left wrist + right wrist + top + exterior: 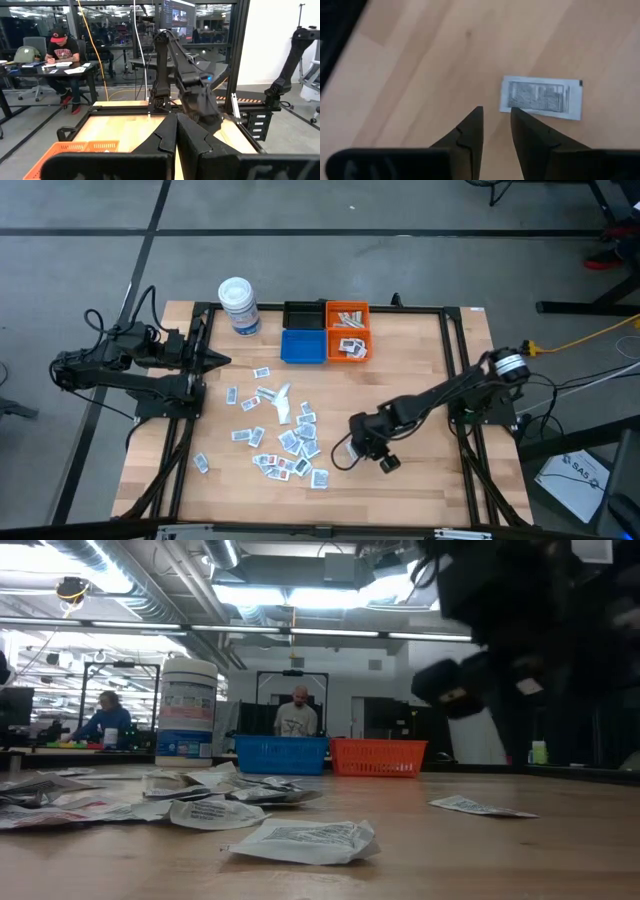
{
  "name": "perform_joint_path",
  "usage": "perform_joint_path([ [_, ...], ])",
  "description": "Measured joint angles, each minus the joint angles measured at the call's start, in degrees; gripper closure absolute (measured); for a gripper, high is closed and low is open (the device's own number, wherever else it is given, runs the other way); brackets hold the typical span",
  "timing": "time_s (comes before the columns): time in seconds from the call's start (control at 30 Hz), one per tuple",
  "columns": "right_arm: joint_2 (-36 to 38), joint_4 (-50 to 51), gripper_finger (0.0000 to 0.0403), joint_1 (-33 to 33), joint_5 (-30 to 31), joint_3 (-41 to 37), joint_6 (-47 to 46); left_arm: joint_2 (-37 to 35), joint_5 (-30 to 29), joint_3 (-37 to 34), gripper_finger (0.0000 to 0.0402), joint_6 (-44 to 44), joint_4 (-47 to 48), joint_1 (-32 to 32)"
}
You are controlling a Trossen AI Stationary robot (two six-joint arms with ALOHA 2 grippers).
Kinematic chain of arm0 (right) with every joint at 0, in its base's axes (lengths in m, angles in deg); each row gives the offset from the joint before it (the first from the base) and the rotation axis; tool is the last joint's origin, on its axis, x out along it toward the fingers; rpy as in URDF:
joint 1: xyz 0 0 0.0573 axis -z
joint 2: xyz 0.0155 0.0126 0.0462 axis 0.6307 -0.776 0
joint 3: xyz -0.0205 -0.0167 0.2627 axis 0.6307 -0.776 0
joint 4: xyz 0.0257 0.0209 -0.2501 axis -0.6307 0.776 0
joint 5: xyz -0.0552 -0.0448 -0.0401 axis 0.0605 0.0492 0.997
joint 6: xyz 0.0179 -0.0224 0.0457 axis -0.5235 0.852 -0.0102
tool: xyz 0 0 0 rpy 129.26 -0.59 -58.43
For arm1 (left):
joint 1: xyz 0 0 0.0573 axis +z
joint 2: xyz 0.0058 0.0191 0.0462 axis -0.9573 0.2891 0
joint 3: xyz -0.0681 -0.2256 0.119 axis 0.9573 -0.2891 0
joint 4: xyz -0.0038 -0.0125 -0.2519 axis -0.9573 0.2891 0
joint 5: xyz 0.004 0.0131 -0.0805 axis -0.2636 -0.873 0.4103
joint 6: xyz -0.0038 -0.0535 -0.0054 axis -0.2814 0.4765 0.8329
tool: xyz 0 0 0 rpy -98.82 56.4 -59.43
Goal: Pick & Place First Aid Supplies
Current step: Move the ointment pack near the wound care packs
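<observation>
Sachets (pixel 283 432): few lying in orange bin (pixel 347 330), most remaining at 9 o'clock of right gripper (pixel 352 450), fingers apart, empty; left gripper (pixel 222 361) idling, fingers together.

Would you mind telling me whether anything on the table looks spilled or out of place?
Yes: dozens of sachets lie scattered loose across the wood of the table, overlapping at odd angles, while only a few sit in the orange bin. The blue bin looks empty.

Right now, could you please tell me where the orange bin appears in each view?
High view: orange bin, far table edge, centre.
Low view: centre-right, at the back.
Left wrist view: lower left corner.
Right wrist view: not in it.
Shared landmark: blue bin beside it, high and low views.
</observation>
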Motion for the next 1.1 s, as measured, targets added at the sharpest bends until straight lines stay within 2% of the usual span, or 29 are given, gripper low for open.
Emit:
perform_joint_path([
  [0.17, -2.68, -0.50, 0.0303, 0.04, 3.85, 0.32, -1.70, 0.00, 0.00, 0.00, 0.0398, 0.02, 0.00, 0.00],
  [0.4, -5.27, -1.85, 0.0303, 0.28, 3.90, 0.40, -1.91, 0.00, 0.00, 0.00, 0.0398, 0.00, 0.00, -0.01],
  [0.53, -6.08, -3.52, 0.0303, 0.19, 6.93, 1.63, -1.91, -0.01, 0.00, 0.00, 0.0398, 0.00, 0.00, 0.00],
  [0.67, -8.61, -4.10, 0.0303, 0.24, 10.55, 4.66, -1.04, 0.00, 0.00, 0.00, 0.0398, 0.00, 0.00, 0.01],
  [0.93, -16.83, -10.35, 0.0303, 0.65, 11.06, 13.66, 2.68, 0.01, 0.00, 0.00, 0.0398, 0.00, 0.00, 0.00],
  [1.1, -18.09, -13.11, 0.0303, 1.11, 11.56, 17.72, 3.76, -0.01, -0.01, 0.00, 0.0398, 0.02, 0.00, 0.01],
])
